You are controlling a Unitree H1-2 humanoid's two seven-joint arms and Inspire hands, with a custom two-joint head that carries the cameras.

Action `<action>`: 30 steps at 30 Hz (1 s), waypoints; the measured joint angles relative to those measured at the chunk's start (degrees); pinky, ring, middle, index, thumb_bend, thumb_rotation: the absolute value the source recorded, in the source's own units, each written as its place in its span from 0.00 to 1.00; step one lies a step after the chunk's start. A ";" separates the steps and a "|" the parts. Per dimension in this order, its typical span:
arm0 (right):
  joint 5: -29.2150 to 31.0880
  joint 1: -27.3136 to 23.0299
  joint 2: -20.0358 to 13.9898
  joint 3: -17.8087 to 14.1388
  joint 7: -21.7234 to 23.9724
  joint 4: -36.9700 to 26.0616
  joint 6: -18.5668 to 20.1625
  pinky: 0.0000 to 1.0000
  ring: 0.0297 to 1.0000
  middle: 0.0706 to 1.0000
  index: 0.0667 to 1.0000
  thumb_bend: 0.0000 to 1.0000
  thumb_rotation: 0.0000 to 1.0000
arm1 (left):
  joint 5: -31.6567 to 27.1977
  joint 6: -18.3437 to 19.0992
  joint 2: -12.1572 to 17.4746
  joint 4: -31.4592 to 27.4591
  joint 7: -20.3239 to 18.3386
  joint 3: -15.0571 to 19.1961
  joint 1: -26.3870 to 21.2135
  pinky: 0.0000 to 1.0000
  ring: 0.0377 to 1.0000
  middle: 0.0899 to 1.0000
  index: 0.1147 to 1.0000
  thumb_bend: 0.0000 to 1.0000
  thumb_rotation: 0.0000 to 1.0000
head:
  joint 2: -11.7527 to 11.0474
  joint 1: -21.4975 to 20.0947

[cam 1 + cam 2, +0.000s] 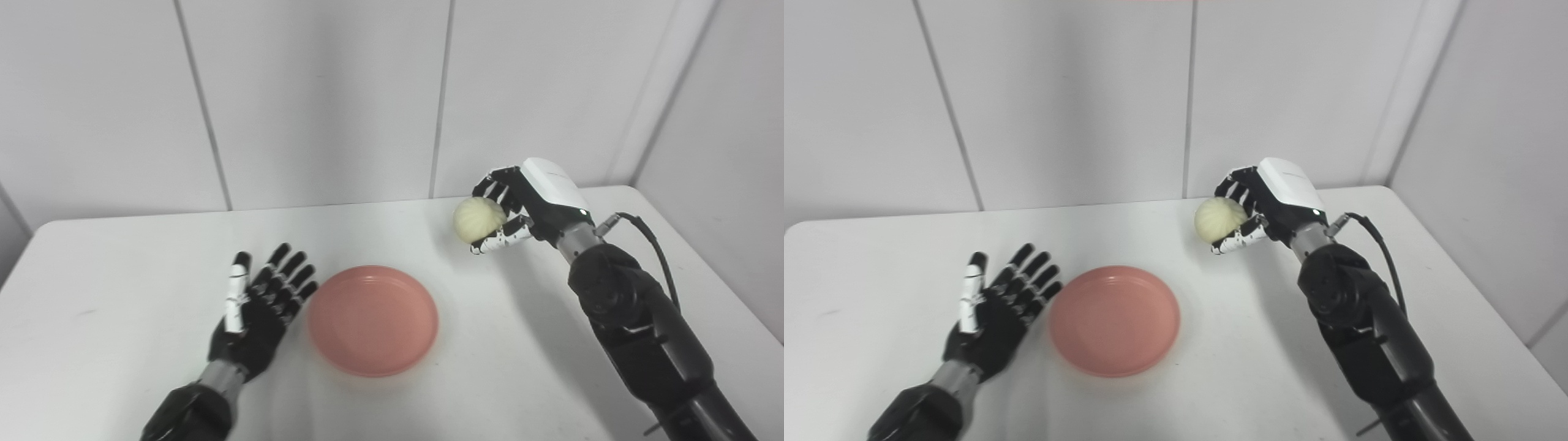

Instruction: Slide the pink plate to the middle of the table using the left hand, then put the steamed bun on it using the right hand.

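Observation:
The pink plate (pixel 372 320) lies flat near the middle of the white table (pixel 122 257), with nothing on it. My left hand (pixel 260 303) rests just left of the plate with palm up and fingers spread, its fingertips close to the rim. My right hand (pixel 527 208) is raised above the table at the back right, shut on the pale round steamed bun (pixel 479 217). The bun hangs clear of the table surface, up and to the right of the plate.
Grey wall panels (pixel 318 98) stand right behind the table's far edge. The right edge of the table (pixel 1451 257) runs near my right arm, and a black cable (pixel 1381 245) loops off the right wrist.

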 measured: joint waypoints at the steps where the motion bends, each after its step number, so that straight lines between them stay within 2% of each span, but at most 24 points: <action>1: 0.42 -0.26 0.69 0.27 0.14 -0.19 -0.08 0.38 0.38 0.44 0.50 0.51 0.00 | 0.12 0.00 -0.08 0.07 0.05 -0.20 -0.12 0.97 0.96 0.97 0.98 0.63 1.00 | -0.09 1.04; 11: -0.15 -0.51 8.83 4.41 2.01 -4.23 -0.10 0.36 0.36 0.43 0.50 0.51 0.00 | 2.10 0.00 -2.02 0.67 1.19 -1.02 -0.96 0.96 0.95 0.96 0.97 0.63 1.00 | 0.97 3.95; 18: -0.98 -0.41 10.20 5.54 3.33 -6.51 -0.09 0.35 0.36 0.42 0.50 0.51 0.00 | 2.49 0.00 -2.00 0.53 1.21 -1.00 -0.93 0.96 0.95 0.96 0.97 0.63 1.00 | 1.58 3.96; 20: -0.97 -0.05 10.70 5.80 3.78 -6.52 -0.09 0.38 0.37 0.42 0.50 0.51 0.00 | 2.64 0.00 -2.00 0.44 1.21 -1.04 -0.90 0.96 0.95 0.96 0.97 0.63 1.00 | 1.76 3.96; 23: -1.08 0.59 11.03 6.71 4.76 -6.30 -0.09 0.40 0.37 0.43 0.49 0.51 0.00 | 2.64 0.21 -1.99 0.15 1.36 -1.02 -0.85 0.96 0.95 0.96 0.97 0.62 1.00 | 2.20 3.96; 30: -1.65 0.93 11.10 8.43 6.78 -3.92 -0.12 0.37 0.37 0.45 0.50 0.51 0.00 | 2.79 0.71 -1.96 -1.03 1.86 -1.13 -0.32 0.96 0.94 0.95 0.96 0.62 1.00 | 3.16 4.04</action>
